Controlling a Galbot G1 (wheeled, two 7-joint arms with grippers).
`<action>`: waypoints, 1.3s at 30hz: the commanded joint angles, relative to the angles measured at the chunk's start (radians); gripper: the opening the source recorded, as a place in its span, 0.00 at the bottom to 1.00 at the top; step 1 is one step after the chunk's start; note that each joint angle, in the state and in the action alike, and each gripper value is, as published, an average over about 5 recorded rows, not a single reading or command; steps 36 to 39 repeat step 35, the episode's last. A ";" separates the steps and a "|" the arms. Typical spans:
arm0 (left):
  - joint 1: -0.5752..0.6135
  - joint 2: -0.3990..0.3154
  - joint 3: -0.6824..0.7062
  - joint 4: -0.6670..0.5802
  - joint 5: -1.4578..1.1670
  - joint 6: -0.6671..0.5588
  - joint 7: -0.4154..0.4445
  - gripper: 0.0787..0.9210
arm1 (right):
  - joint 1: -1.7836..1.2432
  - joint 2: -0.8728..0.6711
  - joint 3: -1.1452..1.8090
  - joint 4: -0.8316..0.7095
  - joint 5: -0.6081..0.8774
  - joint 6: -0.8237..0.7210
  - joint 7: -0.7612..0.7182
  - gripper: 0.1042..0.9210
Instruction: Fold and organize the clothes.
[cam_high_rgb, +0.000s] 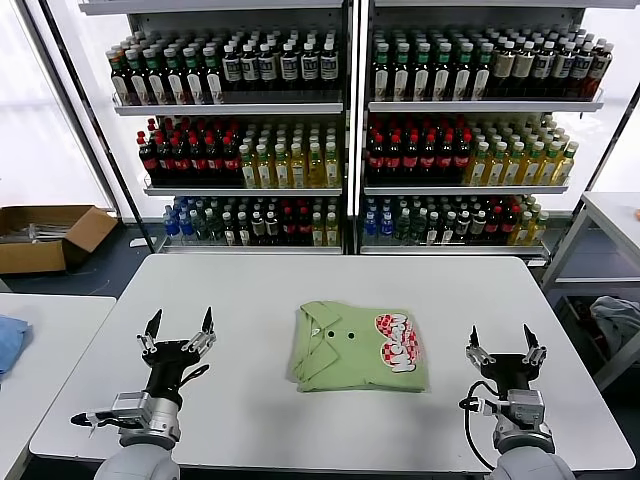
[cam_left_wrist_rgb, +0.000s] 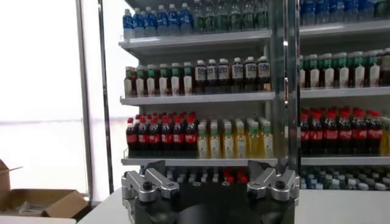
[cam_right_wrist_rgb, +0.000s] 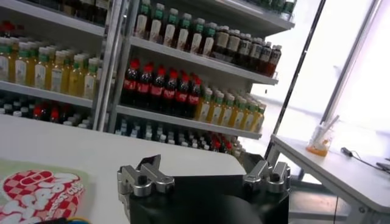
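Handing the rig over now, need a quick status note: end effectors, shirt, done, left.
Left end effector: open, empty, raised over the white table on the shirt's left.
Right end effector: open, empty, raised on the shirt's right.
Green polo shirt: mid-table, folded into a compact rectangle, collar and checkered print facing up.
Done: the fold looks complete.
Left: probably only tidying or moving the shirt aside, if anything; neither end effector touches it.

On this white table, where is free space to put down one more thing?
Bare patches on the table: the far strip behind the folded polo shirt, the stretch between shirt and open left gripper, and between shirt and open right gripper. Only the middle is taken, by the shirt.
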 joint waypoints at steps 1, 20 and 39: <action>0.009 0.000 -0.015 -0.022 -0.029 0.038 0.005 0.88 | -0.007 -0.009 0.009 -0.003 0.002 -0.002 -0.026 0.88; 0.004 -0.023 0.032 -0.007 0.006 0.065 0.010 0.88 | -0.009 -0.016 0.018 -0.010 0.011 0.003 -0.059 0.88; 0.004 -0.019 0.034 -0.015 0.014 0.056 0.030 0.88 | 0.004 -0.015 -0.003 -0.012 0.018 0.004 -0.068 0.88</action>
